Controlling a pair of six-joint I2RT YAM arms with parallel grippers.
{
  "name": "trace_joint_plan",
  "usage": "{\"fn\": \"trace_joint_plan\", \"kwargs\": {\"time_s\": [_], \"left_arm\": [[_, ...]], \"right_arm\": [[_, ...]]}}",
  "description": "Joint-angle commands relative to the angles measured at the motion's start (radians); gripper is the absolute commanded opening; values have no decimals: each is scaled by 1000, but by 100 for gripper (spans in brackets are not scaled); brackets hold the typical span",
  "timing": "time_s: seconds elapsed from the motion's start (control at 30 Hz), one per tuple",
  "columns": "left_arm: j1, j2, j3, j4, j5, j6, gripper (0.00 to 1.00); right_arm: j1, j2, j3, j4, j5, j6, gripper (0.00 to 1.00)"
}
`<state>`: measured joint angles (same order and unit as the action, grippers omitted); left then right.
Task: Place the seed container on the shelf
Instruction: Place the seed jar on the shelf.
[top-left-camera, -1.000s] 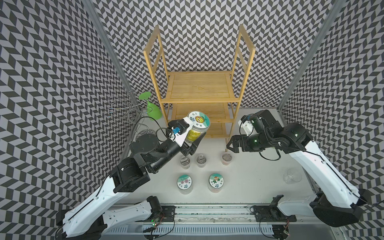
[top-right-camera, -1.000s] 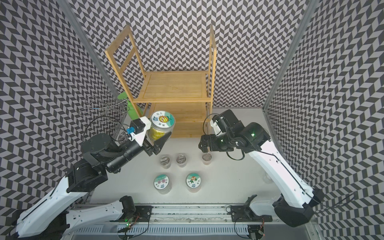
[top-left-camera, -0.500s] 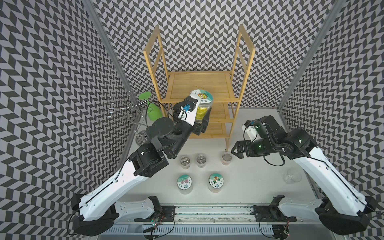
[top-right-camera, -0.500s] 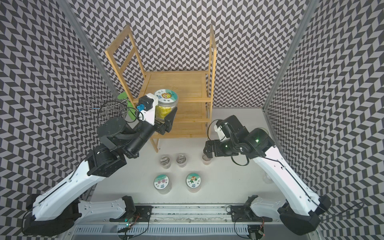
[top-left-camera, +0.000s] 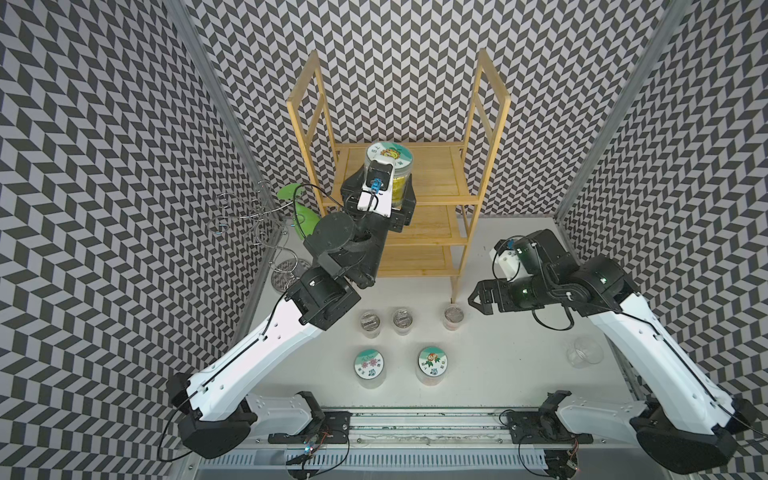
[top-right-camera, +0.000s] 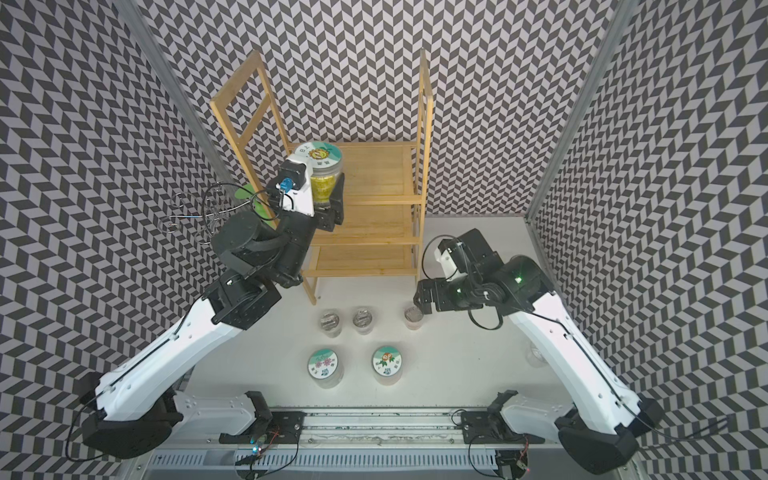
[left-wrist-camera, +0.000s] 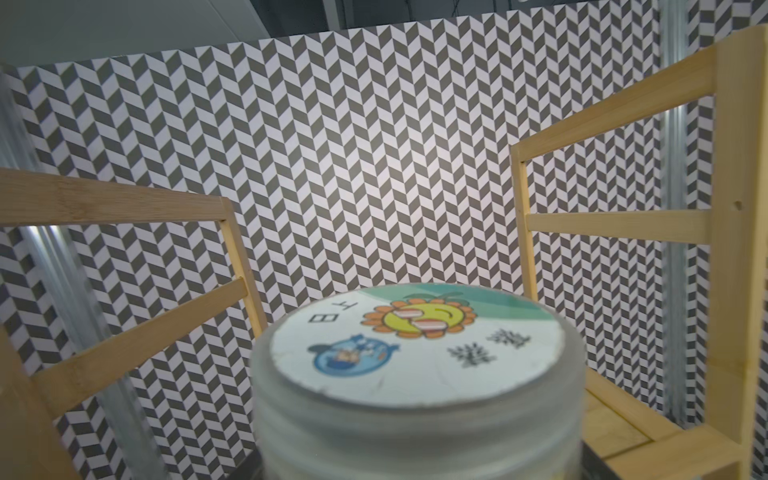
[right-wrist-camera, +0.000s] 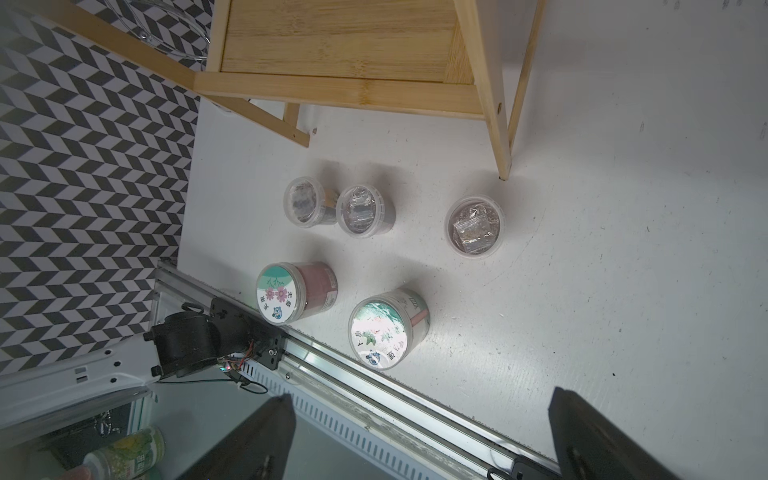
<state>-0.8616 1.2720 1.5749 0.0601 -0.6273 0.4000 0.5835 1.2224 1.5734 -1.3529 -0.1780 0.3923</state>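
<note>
1. The left end effector (top-right-camera: 323, 195) grips the seed container (top-left-camera: 388, 156) by its clear, yellow-filled body, above the front left part of the top tier of the shelf (top-left-camera: 440, 174); whether the base touches the slats cannot be told.
2. The right end effector (top-left-camera: 478, 297) hangs wide and empty above the tabletop (top-left-camera: 519, 353), well apart from the container.
3. What could go wrong: a release with the base short of the slats would likely let the container drop and topple; it sits close to the tier's front edge, so a finger dragging on the retreat could pull it off; the shelf's left side frame stands near, and a sideways drift could knock against it.
4. The container stands about upright; its long axis runs vertical, printed lid facing up, base down toward the tier.
</note>
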Motion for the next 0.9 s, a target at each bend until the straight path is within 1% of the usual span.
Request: {"fn": "trace_joint_plan", "kwargs": {"time_s": [0.0,0.13,0.37,0.7,0.87], "left_arm": [[50,9,48,75,17,40,70],[122,25,46,76,59,10,70],[199,58,46,93,96,-10,70],[274,86,40,112,132,-53,73],[286,99,40,109,140,-62,75]], "right_arm": [[-16,-19,-4,31,-15,-34,100],[-34,-14,-1,31,-26,-46,100],[-54,0,11,31,-37,-62,100],[-77,27,32,31,-45,-78,100],[-84,36,37,31,-48,-85,99]]}}
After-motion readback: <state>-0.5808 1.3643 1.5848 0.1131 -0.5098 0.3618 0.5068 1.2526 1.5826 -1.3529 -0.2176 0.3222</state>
